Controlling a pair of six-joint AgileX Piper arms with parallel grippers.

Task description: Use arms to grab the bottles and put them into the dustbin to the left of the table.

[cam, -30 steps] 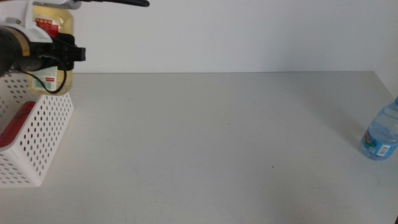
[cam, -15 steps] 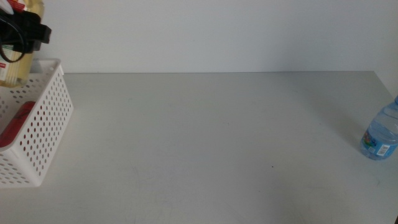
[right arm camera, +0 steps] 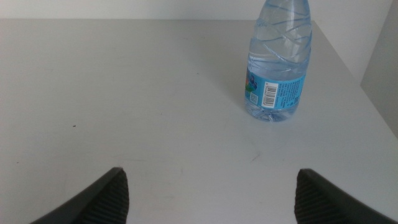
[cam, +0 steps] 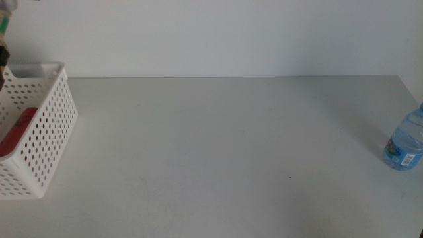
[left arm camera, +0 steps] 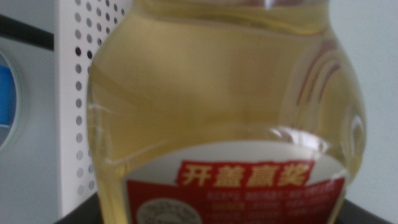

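The grey tabletop (cam: 218, 145) is wide and flat, with a white wall behind it; a small water bottle (cam: 404, 142) with a blue label stands upright near the right edge of the tabletop, far from the white basket (cam: 46, 142) at the left edge. The right end effector (right arm camera: 208, 193) hangs low over the tabletop with its two dark jaws wide apart; the water bottle (right arm camera: 278, 62) stands in front of it and a bit to one side, not touching it. The left end effector is clamped on the yellow bottle (left arm camera: 224, 112), and only dark bits of it show at the bottle's sides; the bottle fills the left wrist view, with the basket's wall of holes (left arm camera: 78, 106) right behind it. A red can (cam: 16, 132) lies inside the basket.
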